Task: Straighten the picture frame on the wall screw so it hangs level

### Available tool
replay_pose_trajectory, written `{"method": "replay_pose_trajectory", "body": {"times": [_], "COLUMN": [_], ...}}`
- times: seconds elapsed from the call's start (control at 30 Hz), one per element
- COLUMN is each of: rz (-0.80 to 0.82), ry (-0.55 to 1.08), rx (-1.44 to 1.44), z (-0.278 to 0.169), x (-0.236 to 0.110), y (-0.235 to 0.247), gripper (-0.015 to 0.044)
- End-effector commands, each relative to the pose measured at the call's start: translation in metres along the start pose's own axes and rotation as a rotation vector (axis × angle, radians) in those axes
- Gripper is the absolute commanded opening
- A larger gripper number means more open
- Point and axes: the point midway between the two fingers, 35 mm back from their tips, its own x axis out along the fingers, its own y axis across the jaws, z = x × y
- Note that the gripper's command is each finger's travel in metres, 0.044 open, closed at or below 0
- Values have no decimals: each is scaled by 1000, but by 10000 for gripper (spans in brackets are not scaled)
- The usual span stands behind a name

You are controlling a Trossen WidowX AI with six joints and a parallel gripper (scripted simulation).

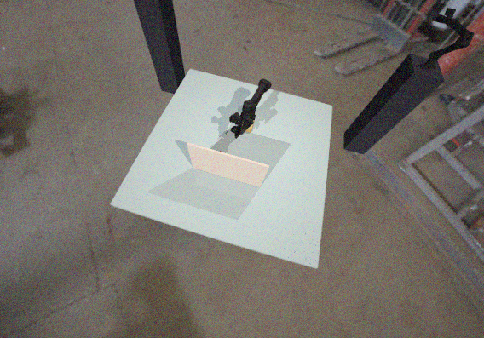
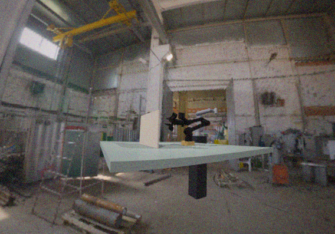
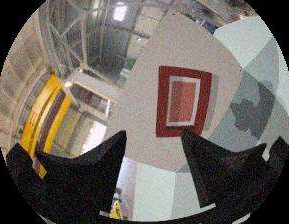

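The picture frame (image 3: 164, 106) is dark red with a white mat and a reddish picture. It hangs on the pale wall panel (image 3: 138, 119) (image 1: 227, 169) (image 2: 150, 128) and shows only in the wrist view, where its edges look slightly skewed against the panel's edges. In the top view the panel shows its back, so the frame is hidden; the exterior camera sees the panel nearly edge-on. My gripper (image 3: 153, 133) (image 1: 234, 129) (image 2: 170, 124) is open and empty. It faces the frame from a short distance and does not touch it.
The panel stands upright on the pale green table (image 1: 277, 231) (image 2: 177, 157). A small yellow block (image 1: 251, 127) (image 2: 187, 142) lies by the arm's base. Two tall black pillars (image 1: 159, 35) (image 1: 396, 99) stand beside the table's far corners.
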Motion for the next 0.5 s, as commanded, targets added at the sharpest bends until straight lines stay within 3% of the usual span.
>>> {"method": "replay_pose_trajectory", "body": {"times": [0.0, 0.47], "rz": [-1, 5], "ry": [-4, -10], "rx": [22, 38], "z": [-5, -14], "x": [20, 34], "y": [-17, -30], "gripper": [260, 260]}}
